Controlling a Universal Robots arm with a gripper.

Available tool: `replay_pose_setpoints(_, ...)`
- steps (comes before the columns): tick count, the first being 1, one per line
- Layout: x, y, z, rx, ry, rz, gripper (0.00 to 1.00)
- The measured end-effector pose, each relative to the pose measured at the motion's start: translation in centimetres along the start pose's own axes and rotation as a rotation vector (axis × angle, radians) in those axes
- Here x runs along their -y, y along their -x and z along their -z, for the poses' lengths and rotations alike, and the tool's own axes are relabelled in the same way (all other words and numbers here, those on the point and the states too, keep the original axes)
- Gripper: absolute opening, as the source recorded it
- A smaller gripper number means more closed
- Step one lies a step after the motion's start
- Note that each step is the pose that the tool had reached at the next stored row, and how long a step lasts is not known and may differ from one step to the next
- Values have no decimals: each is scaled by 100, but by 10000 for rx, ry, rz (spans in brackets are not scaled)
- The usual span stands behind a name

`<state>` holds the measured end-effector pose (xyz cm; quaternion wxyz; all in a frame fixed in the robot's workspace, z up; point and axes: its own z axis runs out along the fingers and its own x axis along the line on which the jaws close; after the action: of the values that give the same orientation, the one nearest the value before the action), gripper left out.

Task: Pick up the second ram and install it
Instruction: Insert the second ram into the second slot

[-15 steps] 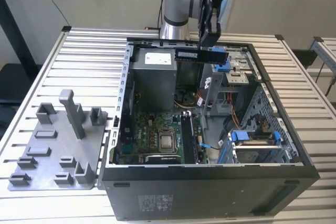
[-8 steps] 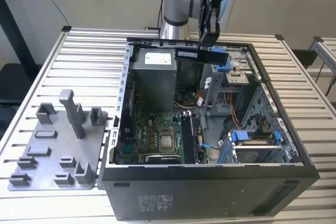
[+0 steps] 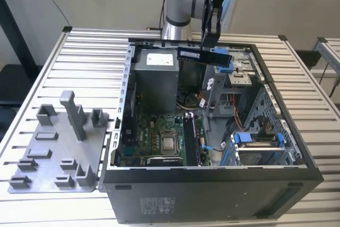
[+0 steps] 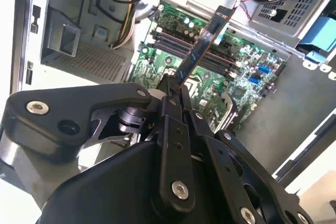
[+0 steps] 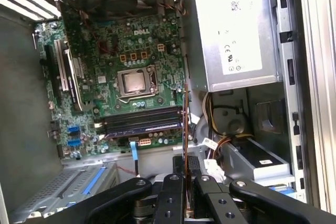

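Note:
My gripper (image 3: 210,40) hangs over the back of the open computer case (image 3: 212,195), shut on the second ram (image 3: 204,55), a long dark stick held level above the case. In both wrist views the ram shows edge-on, running out from between the closed fingers: the ram (image 4: 202,43) from the gripper (image 4: 171,85), and the ram (image 5: 185,124) from the gripper (image 5: 185,176). Below lies the green motherboard (image 3: 159,131), with its row of dark memory slots (image 5: 139,121) beside the processor socket (image 5: 135,82). The ram is well above the slots and touches nothing.
A grey fixture tray (image 3: 58,147) with upright posts lies on the slatted table at the exterior view's left of the case. Inside the case are the grey power supply (image 3: 154,75), loose cables (image 5: 218,145) and a drive cage with blue clips (image 3: 255,139).

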<state>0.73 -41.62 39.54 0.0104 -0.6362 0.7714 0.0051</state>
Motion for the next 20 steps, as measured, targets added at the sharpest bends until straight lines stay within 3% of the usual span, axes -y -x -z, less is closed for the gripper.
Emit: replay_pose_setpoints(20,0,0,-1,-12,-50,-2303,14)
